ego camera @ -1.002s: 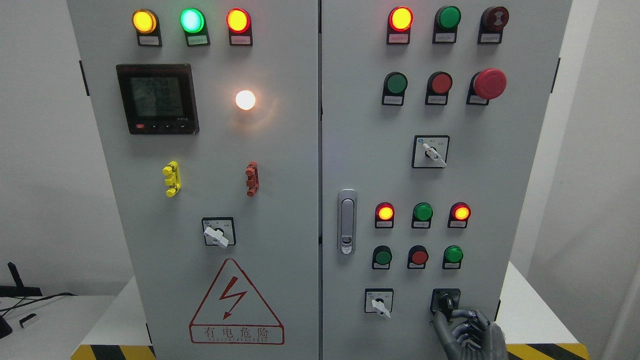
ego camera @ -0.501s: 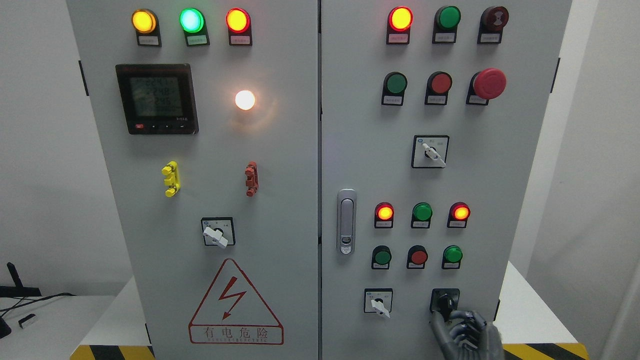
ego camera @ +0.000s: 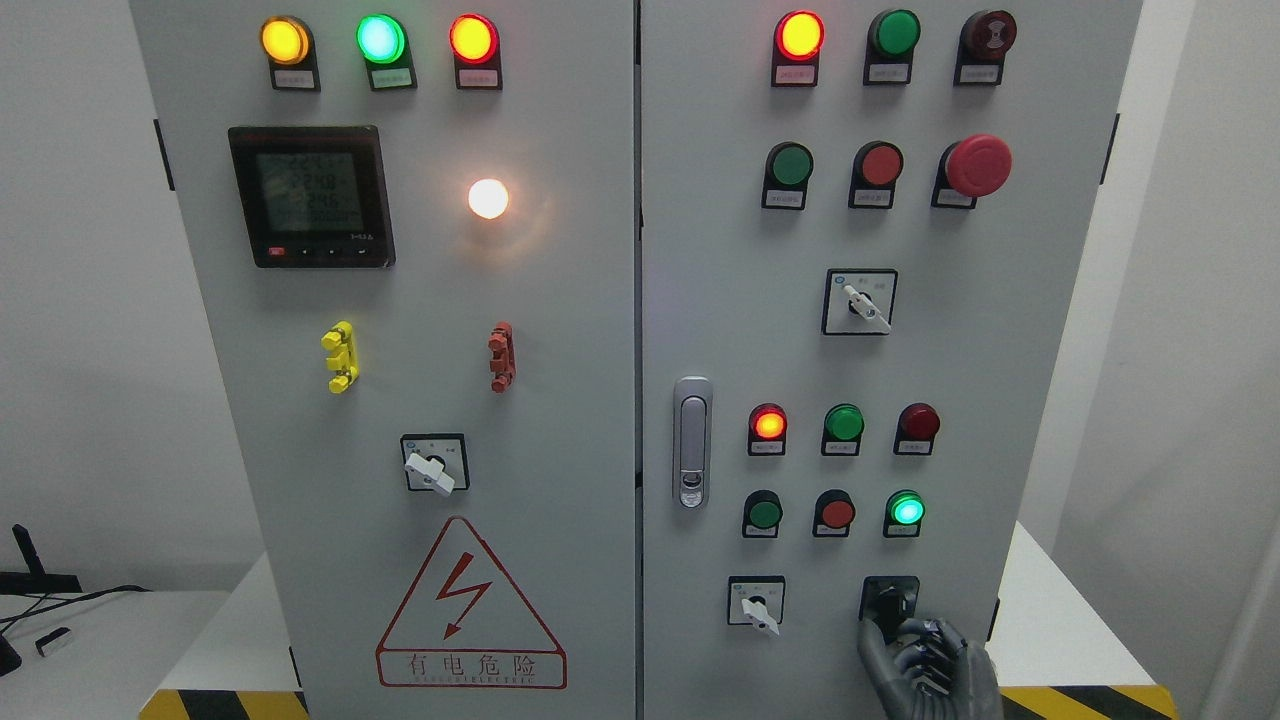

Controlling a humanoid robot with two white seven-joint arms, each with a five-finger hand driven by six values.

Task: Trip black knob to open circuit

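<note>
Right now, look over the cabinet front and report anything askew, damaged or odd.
Nothing stands out. The doors are shut, the warning sticker sits flat, and no button or lamp looks broken. The right hand reaches up at the black knob; grip unclear.

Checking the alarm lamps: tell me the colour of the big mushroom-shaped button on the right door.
Red: the mushroom button shows clearly in the head view.

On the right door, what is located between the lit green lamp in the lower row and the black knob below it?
In the head view, only bare grey door panel lies between the lit green lamp and the black knob; the right hand reaches the knob from below.
</note>
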